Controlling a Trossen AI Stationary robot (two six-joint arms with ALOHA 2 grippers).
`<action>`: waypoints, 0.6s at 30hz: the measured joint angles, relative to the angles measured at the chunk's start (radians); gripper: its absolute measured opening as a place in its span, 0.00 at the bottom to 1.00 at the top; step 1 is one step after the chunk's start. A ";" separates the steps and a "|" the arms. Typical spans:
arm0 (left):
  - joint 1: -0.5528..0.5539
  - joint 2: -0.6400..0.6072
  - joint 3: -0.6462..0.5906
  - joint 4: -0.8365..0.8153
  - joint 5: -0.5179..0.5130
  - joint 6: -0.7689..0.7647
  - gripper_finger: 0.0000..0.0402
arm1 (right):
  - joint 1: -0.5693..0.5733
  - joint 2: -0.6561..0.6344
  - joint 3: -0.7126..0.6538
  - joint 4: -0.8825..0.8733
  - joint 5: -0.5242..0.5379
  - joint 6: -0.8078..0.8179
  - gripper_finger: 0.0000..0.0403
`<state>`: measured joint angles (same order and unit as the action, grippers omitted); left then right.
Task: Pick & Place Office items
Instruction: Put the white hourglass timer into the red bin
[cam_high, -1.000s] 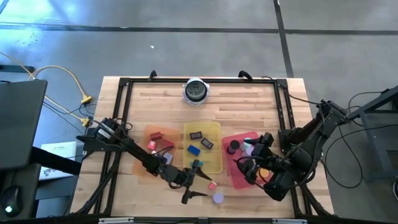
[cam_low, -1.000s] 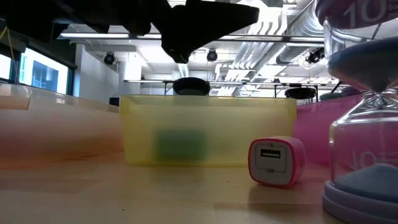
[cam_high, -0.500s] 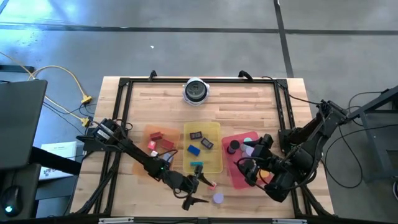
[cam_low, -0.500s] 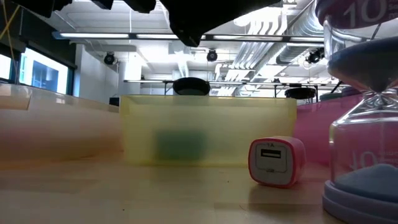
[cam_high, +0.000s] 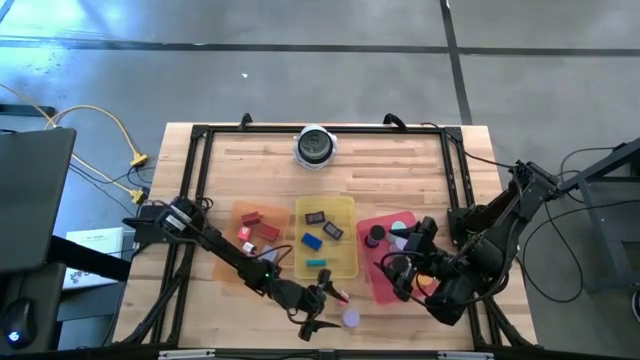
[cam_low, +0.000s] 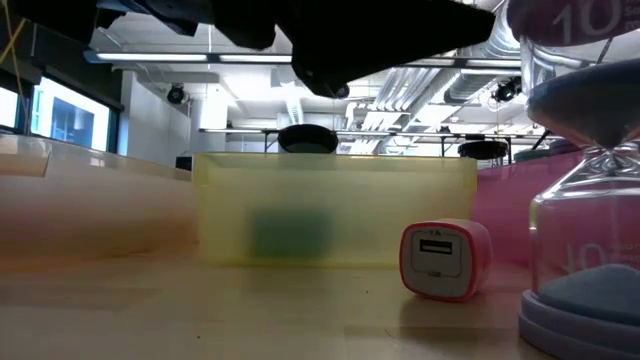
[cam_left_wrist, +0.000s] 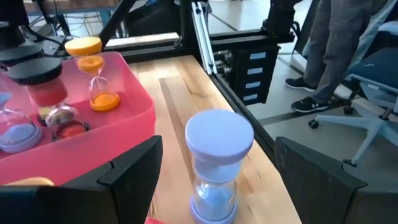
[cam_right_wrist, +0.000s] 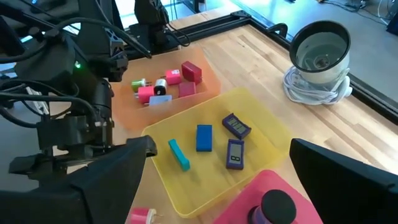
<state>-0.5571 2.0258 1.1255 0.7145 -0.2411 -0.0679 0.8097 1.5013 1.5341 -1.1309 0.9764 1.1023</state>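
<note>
Wooden table (cam_high: 250, 165) with a black frame around it, both arms working along the near edge.

Left arm reaches in from the left side, stretched low across the front. Left gripper (cam_high: 318, 310) hangs over the bare wood at the front, fingers spread wide, nothing between them. In the left wrist view the purple-capped sand timer (cam_left_wrist: 217, 165) stands upright on the wood just ahead of the open fingers (cam_left_wrist: 127, 174), right beside the red tray's wall.

Right arm is folded at the right edge. Right gripper (cam_high: 398, 276) sits over the near part of the red tray (cam_high: 372, 228), fingers spread wide, empty.

Three trays in a row mid-table: orange tray (cam_high: 232, 212) on the left, yellow tray (cam_high: 347, 210) in the middle, red one on the right.

Round silver-and-black object (cam_high: 315, 146) at the far edge, with a coiled white cable under it.

Office items:
- orange tray: red block (cam_right_wrist: 191, 71), pink and red bits (cam_right_wrist: 152, 90)
- yellow tray: blue block (cam_right_wrist: 204, 137), teal block (cam_right_wrist: 179, 154), two dark blocks (cam_right_wrist: 236, 126)
- red tray: orange sand timer (cam_left_wrist: 94, 74), black-capped timer (cam_left_wrist: 38, 78), second black-capped timer (cam_high: 375, 235)
- loose on wood at the front: pink charger cube (cam_low: 444, 259), lying just in front of the yellow tray, near the purple timer.

A person's legs (cam_left_wrist: 336, 50) are visible beyond the table, by a chair.
</note>
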 joint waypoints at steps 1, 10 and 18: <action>0.000 0.000 0.000 -0.003 0.000 -0.002 0.75 | 0.000 0.000 0.000 0.002 -0.003 0.000 0.97; 0.011 0.053 0.040 0.014 0.015 0.012 0.75 | 0.000 0.000 0.000 0.013 -0.013 0.000 0.97; 0.018 0.064 0.052 0.009 0.033 0.014 0.75 | 0.000 0.001 0.000 0.014 -0.013 -0.005 0.97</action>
<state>-0.5395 2.0896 1.1774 0.7239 -0.2081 -0.0536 0.8097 1.5021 1.5341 -1.1172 0.9634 1.0977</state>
